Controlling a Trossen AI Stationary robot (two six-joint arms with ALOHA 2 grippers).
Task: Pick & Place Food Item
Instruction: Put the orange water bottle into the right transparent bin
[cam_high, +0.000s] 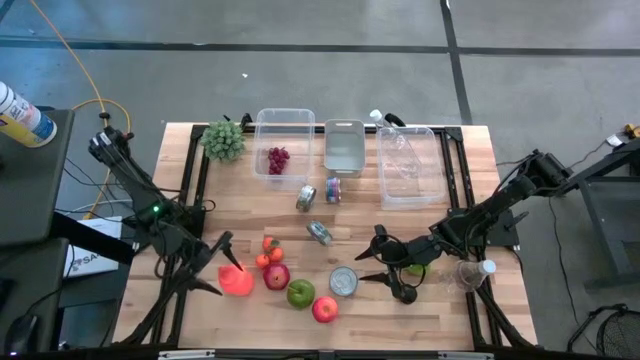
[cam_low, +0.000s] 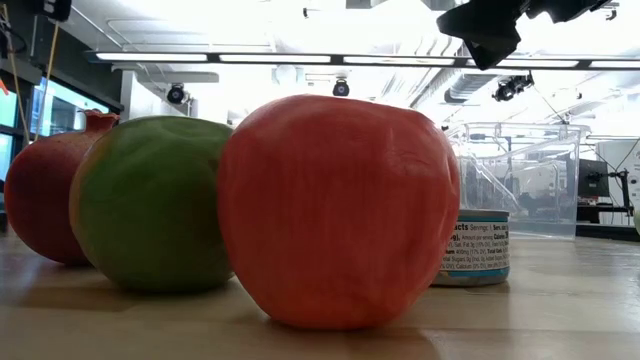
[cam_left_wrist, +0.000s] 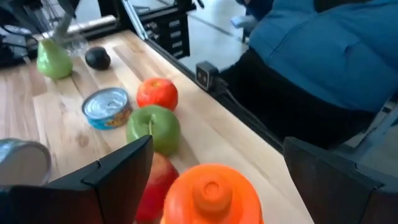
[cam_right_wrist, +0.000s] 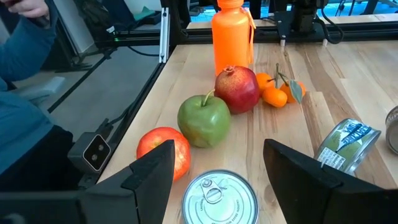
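Note:
Near the front edge lie a red apple (cam_high: 325, 309), a green apple (cam_high: 300, 293), a pomegranate (cam_high: 276, 276) and tangerines (cam_high: 269, 252). An orange bottle (cam_high: 238, 281) stands upright on the table to their left. My left gripper (cam_high: 220, 265) is open, one finger on each side of the bottle's cap (cam_left_wrist: 211, 190), apart from it. My right gripper (cam_high: 366, 267) is open above the table, and an upright tin can (cam_right_wrist: 219, 198) stands in front of its gap. Purple grapes (cam_high: 278, 158) lie in a clear bin (cam_high: 285, 120).
A grey bin (cam_high: 343, 145) and a second clear bin (cam_high: 410, 165) stand at the back, with a green leafy thing (cam_high: 223, 140) at the far left. Loose cans (cam_high: 320, 232) lie mid-table. A green pear (cam_high: 414, 268), a dark avocado (cam_high: 405, 293) and a plastic bottle (cam_high: 470, 272) lie under my right arm. A person in blue (cam_left_wrist: 323, 56) is at the near edge.

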